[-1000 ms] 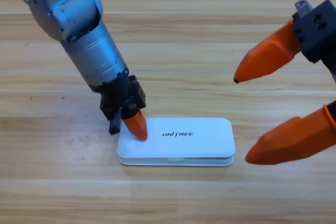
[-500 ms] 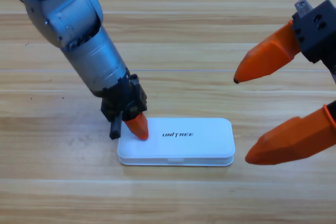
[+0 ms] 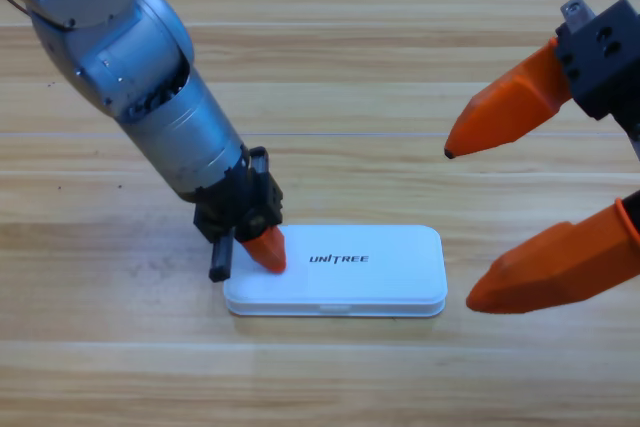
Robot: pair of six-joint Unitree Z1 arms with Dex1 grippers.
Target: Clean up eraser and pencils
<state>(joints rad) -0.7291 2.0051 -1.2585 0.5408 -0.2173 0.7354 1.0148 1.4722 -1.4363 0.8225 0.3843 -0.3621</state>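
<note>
Hidden: eraser and pencils show nowhere; the shut lid covers whatever the case holds
Case: white case (image 3: pixel 340 270) lies closed and flat on the wooden tabletop (image 3: pixel 330 67), long side running left to right, "UNITREE" printed on the lid
Left gripper: left gripper (image 3: pixel 266 249) points down at the case's left end, its orange tip touching the lid; only one orange jaw shows, so I cannot tell whether the jaws are apart or together
Right gripper: right gripper (image 3: pixel 458 228) sits at the right edge, partly cut off, jaws wide apart, tips just right of the case, holding nothing
</note>
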